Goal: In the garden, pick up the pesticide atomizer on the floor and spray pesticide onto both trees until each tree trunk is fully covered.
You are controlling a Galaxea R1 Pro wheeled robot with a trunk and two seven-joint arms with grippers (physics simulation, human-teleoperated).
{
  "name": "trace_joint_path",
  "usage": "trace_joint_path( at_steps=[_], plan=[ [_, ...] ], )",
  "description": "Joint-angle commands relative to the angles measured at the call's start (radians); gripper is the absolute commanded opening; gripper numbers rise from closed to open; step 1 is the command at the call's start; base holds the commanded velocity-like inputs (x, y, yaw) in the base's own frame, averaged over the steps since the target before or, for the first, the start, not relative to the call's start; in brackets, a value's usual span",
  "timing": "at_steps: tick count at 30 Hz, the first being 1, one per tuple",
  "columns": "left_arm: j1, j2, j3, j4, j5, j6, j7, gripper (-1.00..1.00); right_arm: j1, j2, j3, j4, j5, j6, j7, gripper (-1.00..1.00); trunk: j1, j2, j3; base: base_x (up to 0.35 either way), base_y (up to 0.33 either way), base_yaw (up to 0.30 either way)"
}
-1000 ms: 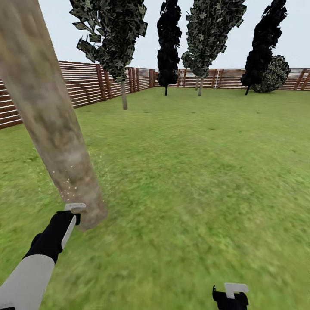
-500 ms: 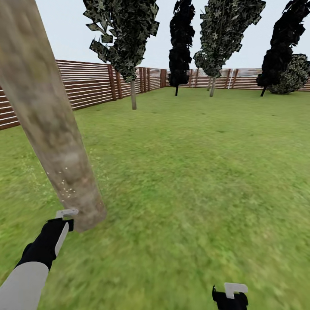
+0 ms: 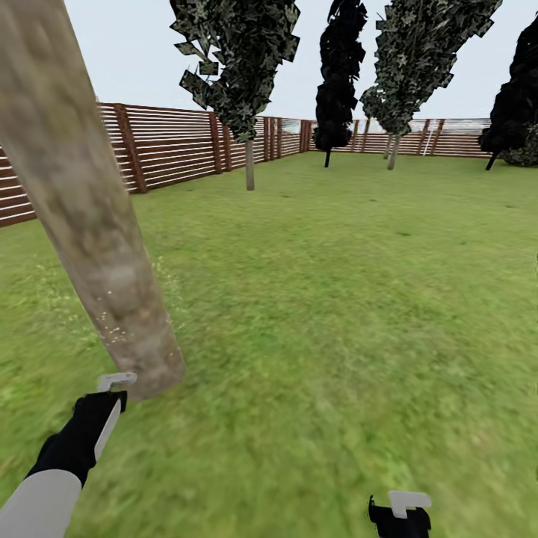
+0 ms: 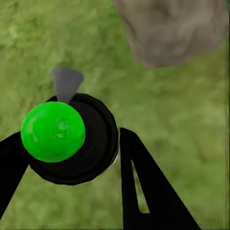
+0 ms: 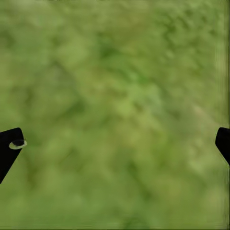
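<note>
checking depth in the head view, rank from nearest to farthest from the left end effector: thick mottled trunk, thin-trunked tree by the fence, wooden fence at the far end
1. Thick mottled trunk: right beside the left end effector, its base just ahead of it.
2. Thin-trunked tree: mid-lawn, ahead and to the right, well short of the fence's far corner.
3. Wooden fence at the far end: beyond the lawn, behind the dark trees.

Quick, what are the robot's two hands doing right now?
Left gripper: fingers closed around the pesticide atomizer, near the tree trunk.
Right gripper: open, holding nothing, above the grass.

No readable text, labels or numbers on anything here.
</note>
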Motion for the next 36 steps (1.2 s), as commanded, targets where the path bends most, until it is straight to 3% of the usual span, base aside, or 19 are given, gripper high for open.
trace_joint_path(
  at_steps=[1,12,36],
  plan=[
    [0.003,0.000,-0.001,0.001,0.007,-0.051,-0.004,-1.00,0.000,0.000,0.001,0.000,0.000,0.000,0.001,1.00,0.000,0.000,0.000,0.087,-0.273,0.002],
    [0.004,-0.012,-0.001,0.034,0.012,-0.083,-0.001,-1.00,0.000,0.001,0.001,0.000,0.000,0.000,0.002,1.00,0.000,0.000,0.000,0.107,-0.273,0.019],
    [0.004,-0.014,-0.002,0.034,0.012,-0.088,0.007,-1.00,0.000,0.001,0.001,0.000,0.000,0.000,0.002,1.00,0.000,0.000,0.000,0.186,-0.240,0.269]
  ],
)
